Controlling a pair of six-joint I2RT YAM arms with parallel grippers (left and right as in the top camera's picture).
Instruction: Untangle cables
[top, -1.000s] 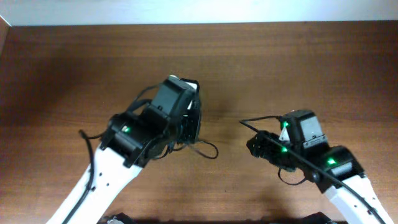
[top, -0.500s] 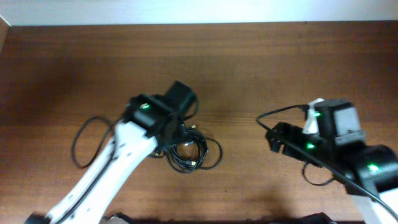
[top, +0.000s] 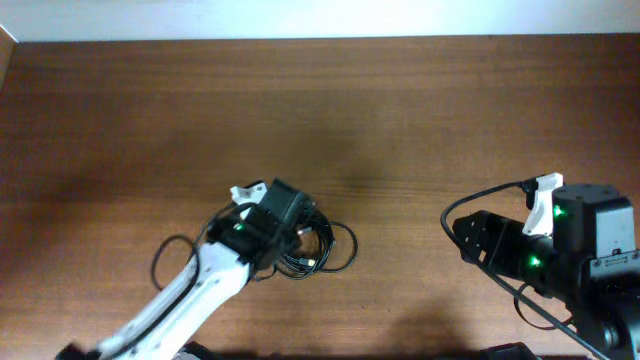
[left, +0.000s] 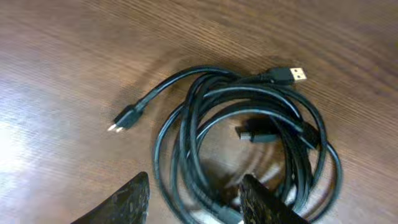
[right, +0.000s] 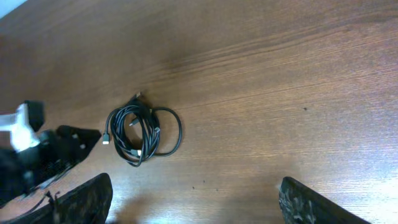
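Note:
The cables (top: 322, 250) lie as one coiled bundle of thin black cords on the wooden table, just below centre. In the left wrist view the coil (left: 249, 143) shows a metallic USB plug (left: 292, 74) at its top right and a small plug (left: 124, 118) sticking out to the left. My left gripper (left: 196, 200) is open, low over the near edge of the coil, with strands lying between its fingertips; it also shows overhead (top: 290, 225). My right gripper (right: 199, 202) is wide open and empty, well to the right of the bundle (right: 143, 134), and also shows overhead (top: 470, 232).
The table (top: 400, 110) is dark brown wood with a pale wall along its far edge. Thick black wires fixed to the arms loop beside the left arm (top: 160, 265) and above the right arm (top: 480, 198). The left arm (right: 37, 149) shows in the right wrist view.
The left arm has come down low over the near edge of the coiled bundle on the table. The right arm has moved right and back, away from the bundle.

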